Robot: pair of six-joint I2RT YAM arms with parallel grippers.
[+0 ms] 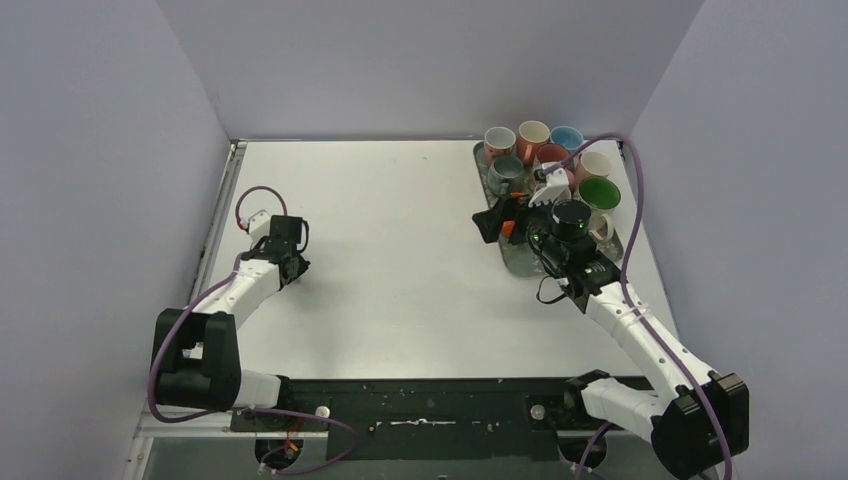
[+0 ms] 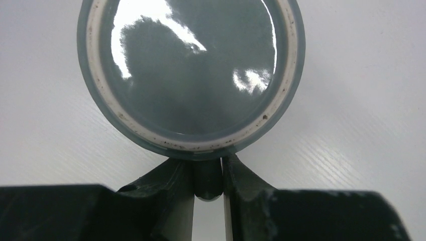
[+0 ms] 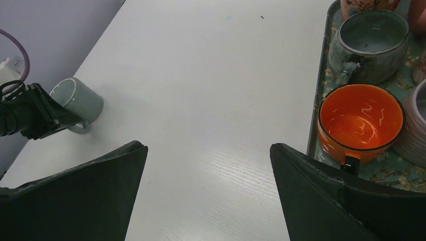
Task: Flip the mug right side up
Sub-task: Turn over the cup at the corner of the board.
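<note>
Mug sits well to the left of the tray, across the open table. It is grey and its glazed base faces up at the left wrist camera, so I judge it upside down with its mouth on the table.

Left gripper: fingers narrow, pinched on the mug's handle from both sides. I read the handle grip as deliberate. It leaves the body free to swing when the wrist rolls, and a smooth wall would slip more easily.

Right gripper: fingers wide, nothing between them. It hangs just left of the tray, near the orange mug, and plays no part in the grasp.

Step in hand: grasp made, flip not yet begun. My next move would be to lift clear of the table, then rotate. Risk is the mug pivoting in a thin pinch.
</note>
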